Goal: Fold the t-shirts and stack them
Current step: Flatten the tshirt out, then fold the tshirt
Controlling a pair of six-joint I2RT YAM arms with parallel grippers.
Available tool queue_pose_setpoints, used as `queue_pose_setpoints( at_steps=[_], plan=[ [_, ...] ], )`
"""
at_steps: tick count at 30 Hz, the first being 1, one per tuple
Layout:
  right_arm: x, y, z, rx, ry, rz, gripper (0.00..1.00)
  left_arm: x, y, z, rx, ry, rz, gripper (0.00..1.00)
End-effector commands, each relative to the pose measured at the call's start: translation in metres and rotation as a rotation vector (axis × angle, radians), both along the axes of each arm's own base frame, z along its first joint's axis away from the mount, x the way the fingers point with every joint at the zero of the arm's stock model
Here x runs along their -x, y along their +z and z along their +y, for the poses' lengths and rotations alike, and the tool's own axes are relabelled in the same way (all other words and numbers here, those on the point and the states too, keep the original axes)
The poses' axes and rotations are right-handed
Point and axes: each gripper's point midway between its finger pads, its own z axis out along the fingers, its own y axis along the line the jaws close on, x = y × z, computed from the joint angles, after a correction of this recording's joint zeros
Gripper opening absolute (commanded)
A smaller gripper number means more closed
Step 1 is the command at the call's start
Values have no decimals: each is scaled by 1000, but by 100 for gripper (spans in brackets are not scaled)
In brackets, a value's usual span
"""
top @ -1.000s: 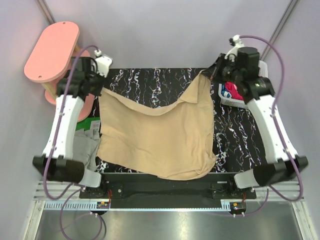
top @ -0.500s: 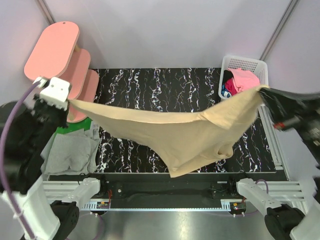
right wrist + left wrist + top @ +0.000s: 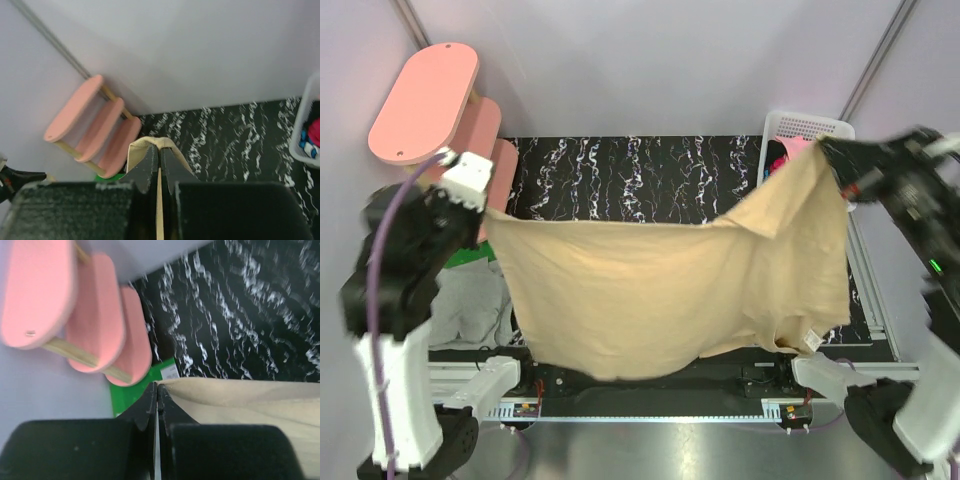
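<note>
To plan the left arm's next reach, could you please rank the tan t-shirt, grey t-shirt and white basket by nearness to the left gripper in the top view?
1. tan t-shirt: held by the left gripper.
2. grey t-shirt: near left side.
3. white basket: far right corner.

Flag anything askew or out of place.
The tan t-shirt, stretched between the left gripper and right gripper, isn't flat: its top edge folds over toward the right, and its lower right corner is bunched.
</note>
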Motion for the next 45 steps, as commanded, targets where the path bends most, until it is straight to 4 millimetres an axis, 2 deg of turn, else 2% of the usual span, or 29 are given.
queue_pose_setpoints(
  at_steps=[1,2,3,4,5,6,7,8,9,11,12,14,15,17,18,19,22,26,27,29,31,32,33,34,35,36,38,39,45],
  plan=[
    [-134,-79,-2,89,-176,280,0,-94,-56,11,-89,64,110,0],
    [-153,-94,1,102,-187,318,0,-109,-77,13,-109,69,156,0],
    [-186,-116,7,111,-180,375,0,-127,-81,18,-129,95,150,0],
    [-205,-130,5,108,-189,411,0,-153,-110,20,-167,98,232,0],
    [-222,-144,4,104,-194,445,0,-170,-115,25,-192,117,234,0],
    [-252,-173,12,100,-155,513,0,-185,-129,28,-210,127,271,0],
    [-268,-188,7,83,-165,550,0,-199,-138,32,-237,131,294,0],
    [-282,-195,6,78,-165,566,0,-226,-160,35,-270,142,355,0],
    [-305,-227,9,77,-151,637,0,-238,-168,39,-300,146,374,0],
    [-325,-237,7,69,-147,650,0,-272,-194,46,-357,163,430,0],
    [-341,-261,9,71,-141,696,0,-282,-200,48,-384,161,442,0],
    [-356,-261,9,55,-126,686,0,-308,-220,53,-418,170,472,0],
    [-368,-280,10,44,-120,723,0,-317,-225,55,-433,165,477,0],
    [-378,-279,12,29,-106,712,0,-335,-220,59,-450,187,452,0],
    [-387,-295,14,26,-99,742,0,-344,-238,60,-461,186,481,0],
    [-391,-290,15,21,-96,725,0,-352,-231,62,-463,196,456,0],
    [-398,-308,17,23,-86,763,0,-365,-241,67,-478,208,462,0],
    [-389,-316,23,17,-53,800,0,-360,-245,64,-456,197,473,0],
    [-386,-326,23,21,-52,829,0,-358,-246,64,-446,199,477,0],
    [-377,-323,23,24,-50,835,0,-350,-248,61,-426,189,487,0],
    [-366,-339,23,35,-44,885,0,-340,-249,59,-413,179,499,0],
    [-360,-331,22,36,-48,871,0,-337,-247,58,-407,175,498,0],
    [-352,-349,21,47,-53,918,0,-333,-248,56,-397,175,503,0],
    [-350,-351,19,49,-58,913,0,-326,-254,55,-390,163,520,0],
    [-343,-343,18,51,-67,894,0,-322,-248,53,-375,165,509,0],
    [-335,-360,15,56,-76,936,0,-315,-254,52,-372,158,530,0],
    [-326,-353,14,60,-80,915,0,-309,-248,51,-359,157,517,0],
    [-320,-362,13,63,-81,938,0,-304,-254,51,-360,153,532,0],
    [-297,-346,11,70,-78,900,0,-291,-249,51,-356,153,528,0]
  ],
)
